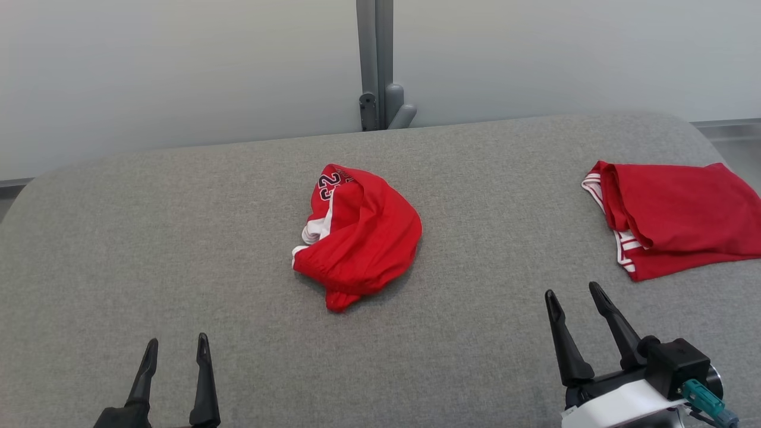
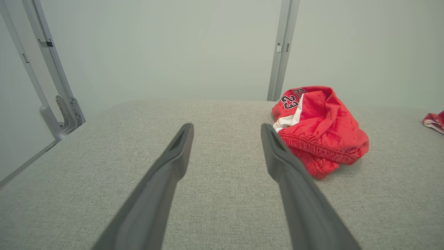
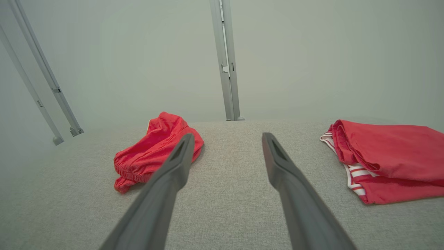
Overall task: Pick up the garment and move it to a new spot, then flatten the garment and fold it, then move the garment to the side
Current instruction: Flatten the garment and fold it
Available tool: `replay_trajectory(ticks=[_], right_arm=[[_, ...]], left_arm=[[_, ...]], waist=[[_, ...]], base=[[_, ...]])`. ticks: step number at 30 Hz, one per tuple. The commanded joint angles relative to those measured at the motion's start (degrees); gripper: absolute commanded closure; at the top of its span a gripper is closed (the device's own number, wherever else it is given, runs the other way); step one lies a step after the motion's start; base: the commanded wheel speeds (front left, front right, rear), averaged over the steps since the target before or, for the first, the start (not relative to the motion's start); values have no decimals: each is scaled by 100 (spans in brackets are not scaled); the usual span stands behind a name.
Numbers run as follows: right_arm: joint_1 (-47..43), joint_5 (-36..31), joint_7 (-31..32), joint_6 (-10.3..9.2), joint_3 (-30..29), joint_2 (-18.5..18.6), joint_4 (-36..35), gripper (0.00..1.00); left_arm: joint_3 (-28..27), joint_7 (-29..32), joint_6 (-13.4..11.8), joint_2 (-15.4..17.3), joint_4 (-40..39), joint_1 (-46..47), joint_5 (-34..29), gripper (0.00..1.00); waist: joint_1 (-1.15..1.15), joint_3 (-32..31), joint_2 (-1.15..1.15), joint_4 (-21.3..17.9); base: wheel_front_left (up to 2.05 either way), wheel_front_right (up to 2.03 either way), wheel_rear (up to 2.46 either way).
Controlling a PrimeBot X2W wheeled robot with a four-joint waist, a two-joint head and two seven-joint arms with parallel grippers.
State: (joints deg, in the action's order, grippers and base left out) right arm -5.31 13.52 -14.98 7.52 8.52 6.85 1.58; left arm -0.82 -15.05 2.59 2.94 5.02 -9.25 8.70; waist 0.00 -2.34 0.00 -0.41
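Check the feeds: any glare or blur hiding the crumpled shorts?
Head view: even light, no glare, red basketball shorts sharp, shadow beneath. Left wrist view: wide-angle bending, 23 readable. Right wrist view: hazy; a finger of the right claw overlaps them.

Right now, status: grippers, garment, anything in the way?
Left gripper open, empty. Right gripper open, empty. Crumpled garment centre, untouched. Folded garment far right, out of the way.
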Motion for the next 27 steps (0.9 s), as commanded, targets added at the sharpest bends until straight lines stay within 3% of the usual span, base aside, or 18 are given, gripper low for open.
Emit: replay_trajectory(ticks=[1,11,27], right_arm=[[-11,23,-14,-8,-2,28,13,0],[88,19,-14,-8,52,86,9,0],[657,-61,-14,-7,80,217,-144,0]], left_arm=[[-14,-16,32,-2,32,-9,66,0],[142,-16,155,1,767,689,725,0],[880,-4,305,5,3445,3460,1021,0]], waist=[[0,10,0,-4],[0,207,0,-14],[0,1260,0,-294]], base=[[0,0,0],[0,0,0],[0,0,0]])
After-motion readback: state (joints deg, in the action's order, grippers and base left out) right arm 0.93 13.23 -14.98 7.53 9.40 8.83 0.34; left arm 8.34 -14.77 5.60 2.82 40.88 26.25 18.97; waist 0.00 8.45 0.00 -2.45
